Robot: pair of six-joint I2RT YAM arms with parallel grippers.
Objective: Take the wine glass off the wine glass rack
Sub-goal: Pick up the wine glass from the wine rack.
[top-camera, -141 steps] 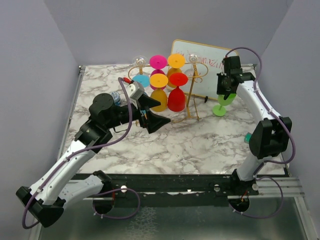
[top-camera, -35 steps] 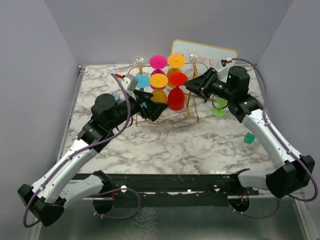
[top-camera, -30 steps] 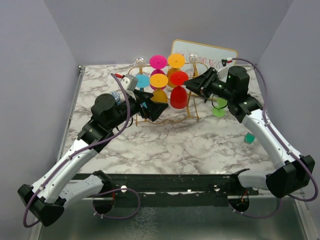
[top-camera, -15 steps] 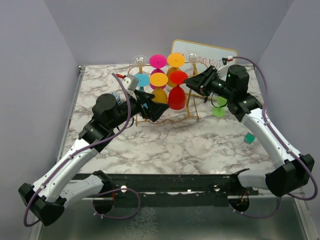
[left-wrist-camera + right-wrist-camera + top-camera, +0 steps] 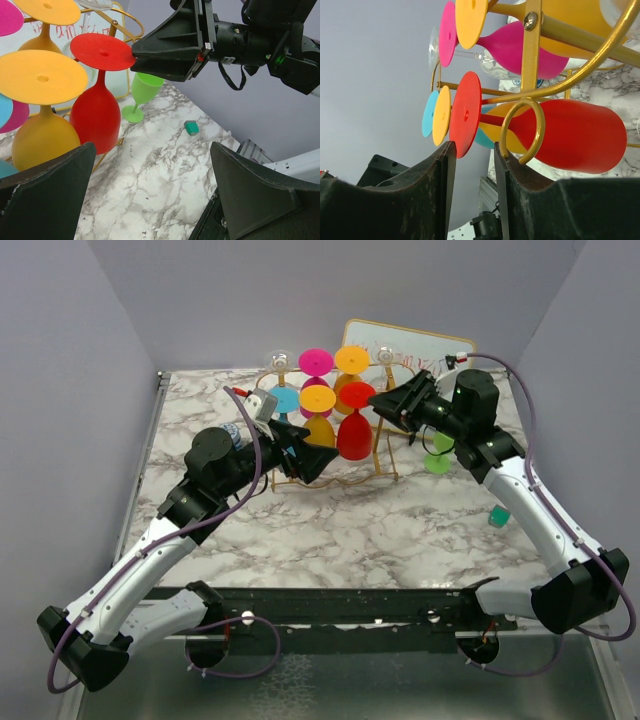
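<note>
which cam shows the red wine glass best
Left wrist: the red plastic wine glass shows whole, foot to bowl. Right wrist shows it close, crossed by the gold wire rack; top external shows it small.

A robot lab cell: plain lilac walls (image 5: 70,360) box in a marble-print table (image 5: 400,530) on metal framing (image 5: 585,612)

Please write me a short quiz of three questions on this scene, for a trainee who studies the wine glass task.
1. True or false: the left gripper is holding a glass.
2. Which glass's foot lies at the right gripper's fingertips? A blue, B red, C pink.
3. Where is the green wine glass?
Key: 1 false, it is open and empty. 2 B, the red wine glass. 3 Standing on the table, off the wine glass rack.
</note>
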